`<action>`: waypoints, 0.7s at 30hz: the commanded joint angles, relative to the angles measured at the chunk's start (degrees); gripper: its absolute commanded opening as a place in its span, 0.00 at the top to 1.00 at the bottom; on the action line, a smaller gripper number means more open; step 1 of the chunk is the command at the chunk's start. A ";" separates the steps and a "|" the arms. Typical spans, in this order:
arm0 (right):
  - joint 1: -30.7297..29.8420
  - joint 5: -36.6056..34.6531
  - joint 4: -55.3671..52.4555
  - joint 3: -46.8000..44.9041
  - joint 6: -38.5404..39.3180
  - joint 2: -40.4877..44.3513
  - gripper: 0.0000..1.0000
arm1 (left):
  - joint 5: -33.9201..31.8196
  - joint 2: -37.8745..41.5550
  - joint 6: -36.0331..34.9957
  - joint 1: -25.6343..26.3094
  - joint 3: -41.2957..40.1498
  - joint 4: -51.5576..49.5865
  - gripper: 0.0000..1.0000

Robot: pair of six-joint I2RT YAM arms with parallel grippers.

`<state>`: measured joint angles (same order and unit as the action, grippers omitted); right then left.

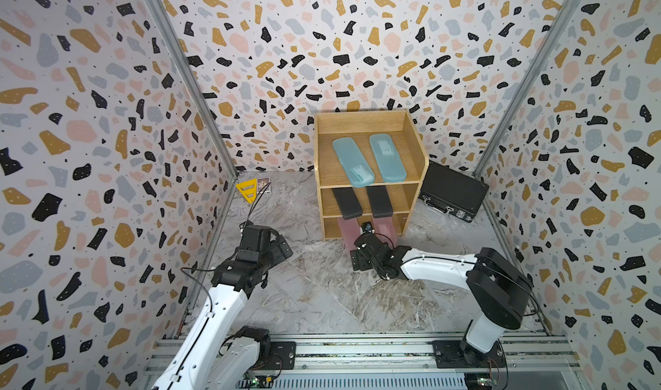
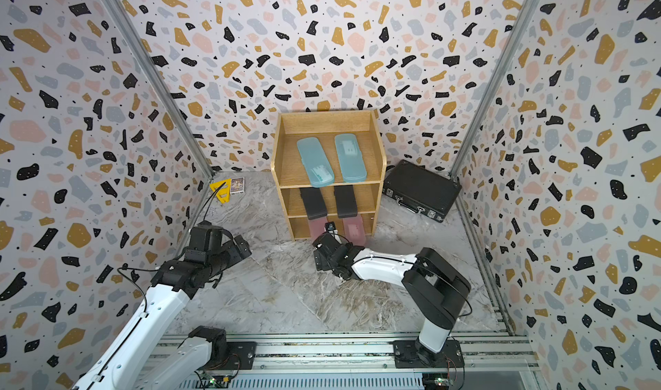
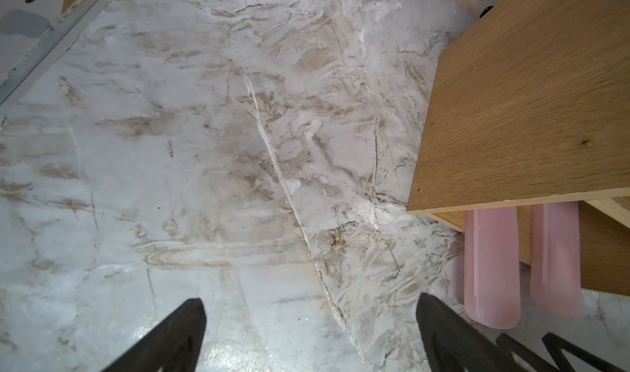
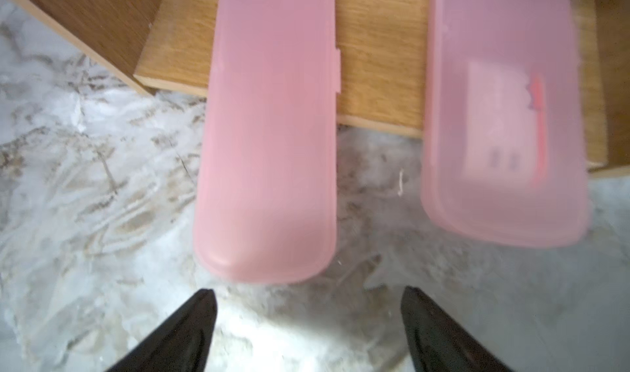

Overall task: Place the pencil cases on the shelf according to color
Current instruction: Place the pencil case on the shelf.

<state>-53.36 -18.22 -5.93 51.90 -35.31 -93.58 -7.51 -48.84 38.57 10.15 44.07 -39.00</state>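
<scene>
The oak shelf (image 1: 361, 121) stands at the back of the floor. Two teal pencil cases (image 1: 352, 161) (image 1: 387, 157) lie on its top tier. Two black ones (image 1: 347, 203) (image 1: 380, 201) lie on the middle tier. On the bottom tier are two pink ones (image 4: 269, 148) (image 4: 504, 131), their near ends sticking out over the floor. My right gripper (image 4: 308, 302) is open and empty, just short of the left pink case's end. My left gripper (image 3: 312, 309) is open and empty over bare floor, to the left of the shelf's side panel (image 3: 531, 107).
A black briefcase (image 1: 452, 191) with metal latches leans at the shelf's right. A yellow triangle ruler (image 1: 248, 188) and a small card (image 1: 264, 184) lie in the back left corner. Patterned walls close in on three sides.
</scene>
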 commanded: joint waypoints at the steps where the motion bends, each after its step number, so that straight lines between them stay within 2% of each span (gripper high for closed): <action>1: -0.21 1.35 -0.33 -3.08 -2.06 4.22 0.18 | -0.19 0.52 -0.37 0.29 0.20 -0.34 0.00; 4: -0.30 2.97 0.71 -5.50 -2.33 4.61 0.30 | -0.11 0.47 -0.42 0.35 0.08 -0.37 0.00; 7: -0.24 5.66 4.81 -6.15 -2.74 2.27 0.48 | -0.15 0.76 -0.25 0.35 -0.04 -0.34 0.00; 11: -0.03 7.30 6.28 -1.58 -2.82 -4.20 0.64 | -0.50 0.72 -0.25 0.39 -0.23 -0.26 0.00; 14: 0.67 6.97 6.42 2.41 -2.97 -8.68 0.67 | -2.28 0.83 0.45 0.39 -0.86 -0.23 0.00; 21: 1.99 6.53 8.99 6.36 -2.68 -12.72 0.67 | -5.15 1.91 0.81 0.48 -4.36 3.32 0.00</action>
<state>-52.14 -11.51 2.74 55.94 -37.71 -105.43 -10.22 -47.57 38.89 10.31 41.23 -38.44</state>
